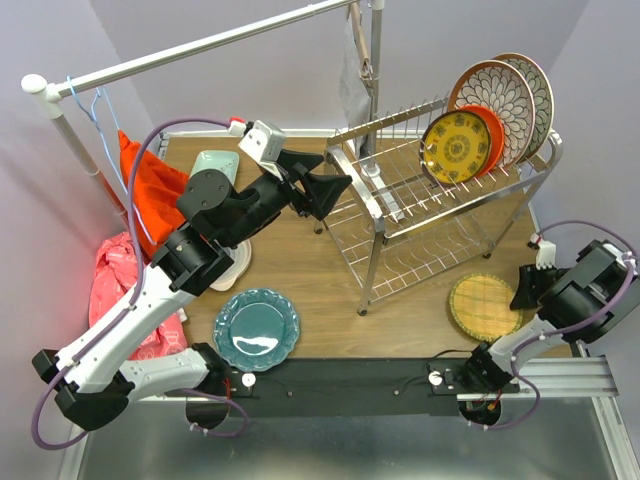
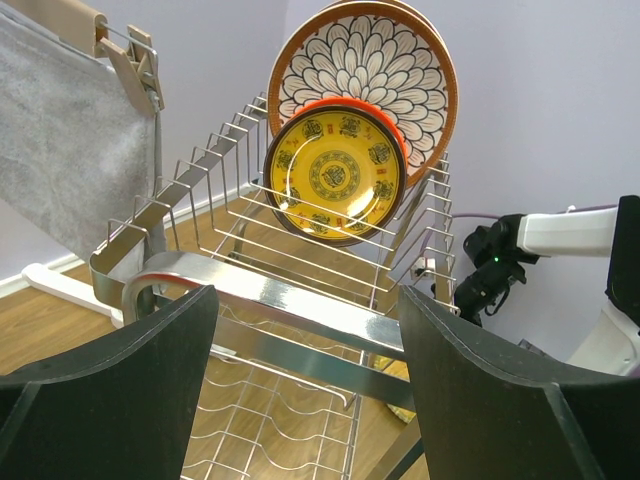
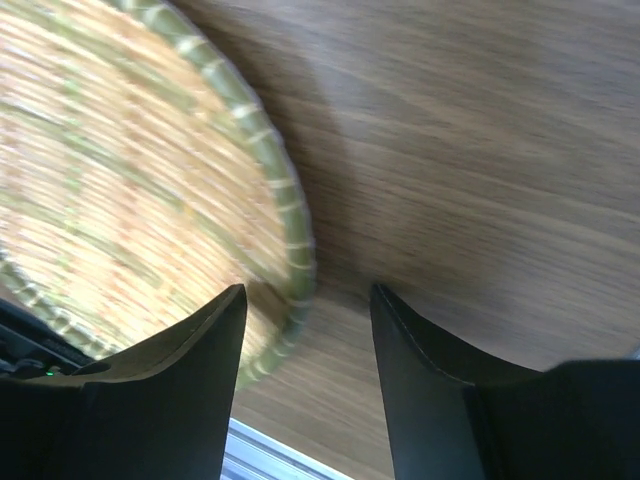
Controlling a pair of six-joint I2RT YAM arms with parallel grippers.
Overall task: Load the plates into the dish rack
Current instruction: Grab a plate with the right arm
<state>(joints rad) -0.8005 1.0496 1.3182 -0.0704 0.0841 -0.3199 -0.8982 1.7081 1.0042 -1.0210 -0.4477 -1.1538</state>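
The dish rack (image 1: 430, 205) stands at the back right of the table. Its upper tier holds a dark-yellow patterned plate (image 1: 456, 147), an orange plate (image 1: 492, 132) and two floral plates (image 1: 497, 92) on edge. A teal scalloped plate (image 1: 257, 328) lies flat near the front. The yellow woven plate (image 1: 484, 306) lies in front of the rack's right leg. My left gripper (image 1: 325, 190) hangs open and empty at the rack's left end, its top rail (image 2: 300, 300) in front of the jaws. My right gripper (image 3: 308, 300) is low over the table and open, with the woven plate's rim (image 3: 290, 250) between its fingers.
A white clothes rail (image 1: 200, 45) crosses the back, with a grey cloth (image 2: 60, 150) on a wooden hanger beside the rack. Red cloth (image 1: 150, 190) and a pink bag (image 1: 115, 275) lie at the left. A pale green dish (image 1: 215, 165) and a white plate (image 1: 238, 265) sit by my left arm.
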